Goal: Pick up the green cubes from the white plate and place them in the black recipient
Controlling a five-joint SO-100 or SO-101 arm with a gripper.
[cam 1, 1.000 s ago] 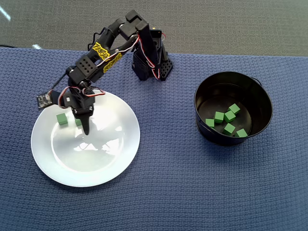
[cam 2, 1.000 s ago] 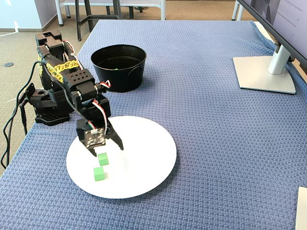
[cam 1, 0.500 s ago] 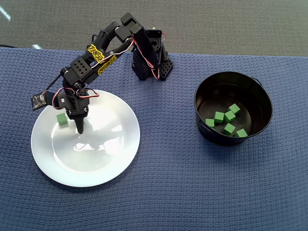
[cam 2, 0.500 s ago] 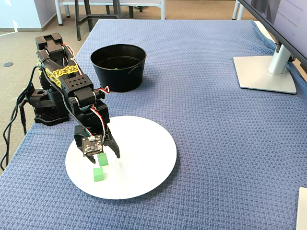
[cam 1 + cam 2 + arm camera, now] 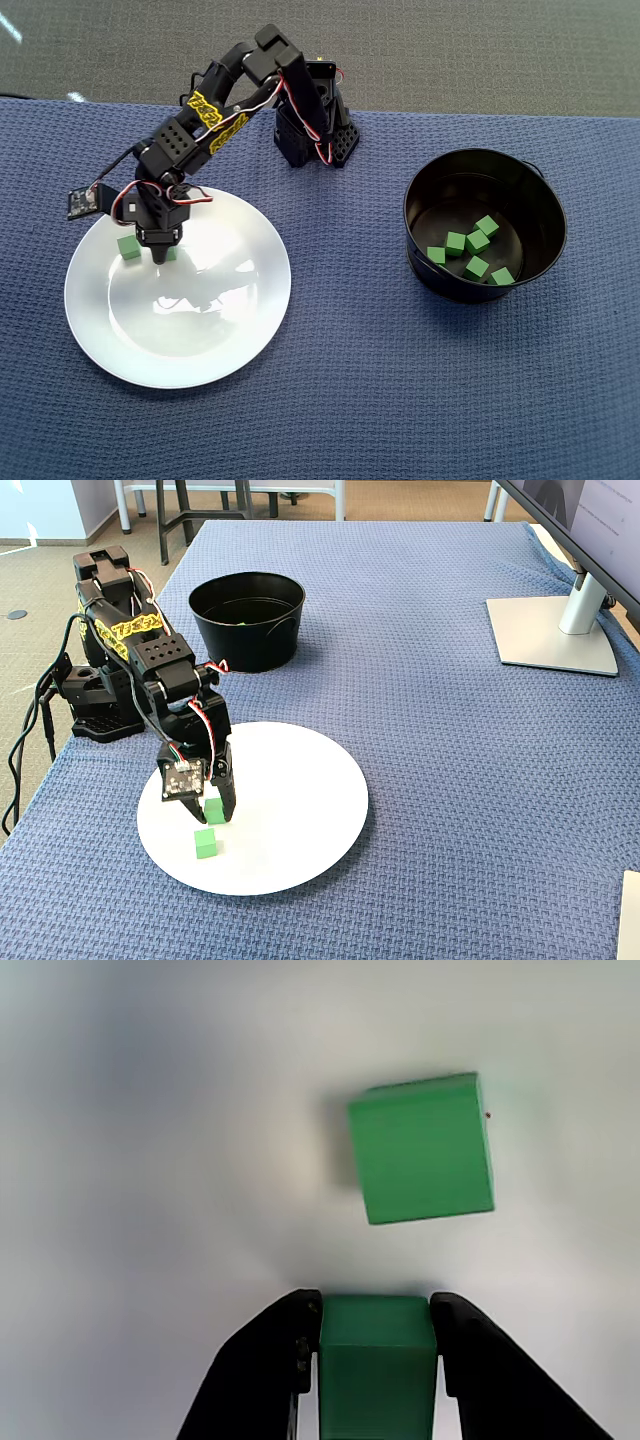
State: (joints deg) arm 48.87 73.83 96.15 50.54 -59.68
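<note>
The white plate (image 5: 200,340) lies on the left in the overhead view, with two green cubes on its far-left part. My gripper (image 5: 375,1310) points down over the plate, and its two black fingers press both sides of one green cube (image 5: 377,1360), at or just above the plate surface. The other green cube (image 5: 422,1148) lies loose just beyond it, apart from the fingers; it also shows in the overhead view (image 5: 128,247) and the fixed view (image 5: 206,843). The black recipient (image 5: 540,200) stands on the right and holds several green cubes (image 5: 477,241).
A blue woven cloth (image 5: 350,400) covers the table. The arm's base (image 5: 100,695) stands at the table's left edge in the fixed view, left of plate (image 5: 300,810) and pot (image 5: 247,630). A monitor stand (image 5: 555,630) is at the far right.
</note>
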